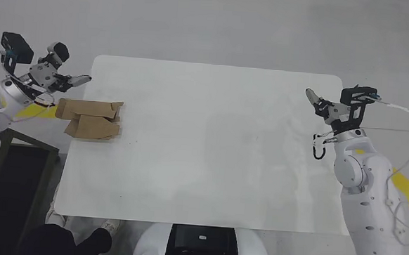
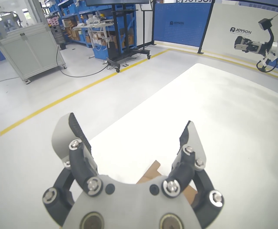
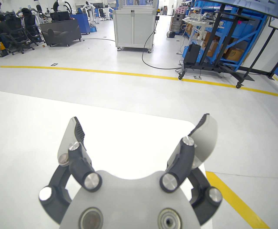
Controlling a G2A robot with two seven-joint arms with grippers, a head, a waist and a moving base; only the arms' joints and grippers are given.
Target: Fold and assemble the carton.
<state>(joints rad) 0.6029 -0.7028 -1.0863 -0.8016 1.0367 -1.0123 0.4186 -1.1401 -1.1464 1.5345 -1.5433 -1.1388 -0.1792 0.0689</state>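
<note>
A brown cardboard carton (image 1: 91,118) lies partly folded at the left edge of the white table (image 1: 210,149), its flaps spread. My left gripper (image 1: 79,81) hovers just behind it over the table's far left corner, open and empty; a corner of the carton (image 2: 153,172) peeks out beneath its open fingers (image 2: 73,128). My right gripper (image 1: 312,97) is held at the table's far right corner, far from the carton, open with nothing between its fingers (image 3: 76,128). It also appears far off as the right gripper (image 2: 241,44) in the left wrist view.
A dark bin (image 1: 15,179) stands on the floor beside the table's left edge. The table's middle and right are bare white surface. Yellow floor lines (image 3: 139,76) and blue shelving (image 2: 97,32) lie beyond the table.
</note>
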